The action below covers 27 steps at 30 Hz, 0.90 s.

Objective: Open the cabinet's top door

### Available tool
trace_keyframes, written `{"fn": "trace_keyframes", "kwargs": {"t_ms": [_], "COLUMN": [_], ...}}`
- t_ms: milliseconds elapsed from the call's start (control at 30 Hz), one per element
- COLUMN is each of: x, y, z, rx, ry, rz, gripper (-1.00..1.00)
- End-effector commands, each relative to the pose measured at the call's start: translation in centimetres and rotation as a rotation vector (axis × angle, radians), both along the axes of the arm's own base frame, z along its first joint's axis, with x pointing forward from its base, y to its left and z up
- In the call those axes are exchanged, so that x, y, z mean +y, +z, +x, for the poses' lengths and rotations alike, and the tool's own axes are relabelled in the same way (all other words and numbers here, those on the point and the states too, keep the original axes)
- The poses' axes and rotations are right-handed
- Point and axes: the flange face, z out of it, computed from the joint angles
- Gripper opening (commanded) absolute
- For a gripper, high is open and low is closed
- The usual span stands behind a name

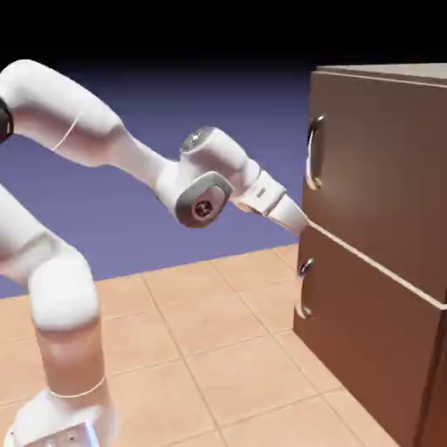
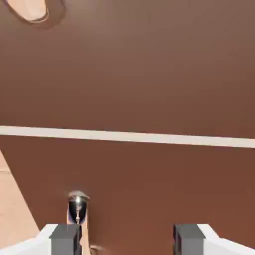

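The dark-brown cabinet [image 1: 395,73] stands at the right of the exterior view. Its top door [image 1: 384,166] carries a curved silver handle [image 1: 314,153] near the left edge. My gripper [image 1: 301,220] points at the cabinet's front, level with the pale seam [image 2: 129,135] under the top door and below that handle. In the hand view the top door [image 2: 129,64] fills the upper half, with the handle's end [image 2: 30,10] at the top left corner. Both grey fingertips [image 2: 64,240] stand wide apart at the bottom edge; the gripper [image 2: 127,241] is open with only wood between them.
Beneath the seam sits the lower panel [image 1: 367,340] with its own silver handle [image 1: 304,292], whose end [image 2: 77,209] shows just above my left fingertip. A tan tiled floor [image 1: 218,349] spreads in front of the cabinet.
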Motion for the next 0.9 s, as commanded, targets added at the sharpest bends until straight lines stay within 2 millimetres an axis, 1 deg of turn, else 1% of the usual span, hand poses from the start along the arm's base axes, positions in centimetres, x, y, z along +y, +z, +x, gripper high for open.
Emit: {"fn": "trace_keyframes", "kwargs": {"t_ms": [0,200,400,633,867], "x": [-0.3,-1.7,-1.9,-0.7,1.6], "y": [0.8,4.9,8.2,10.8,12.0], "z": [-0.3,-2.4,-4.8,-7.1,-8.4], "rx": [-0.013,-0.093,-0.181,-0.29,-0.403], "ry": [-0.018,-0.109,-0.17,-0.205,-0.207], "rz": [0.011,0.074,0.128,0.171,0.186], "gripper": [0.0,0.0,0.0,0.0,0.0]}}
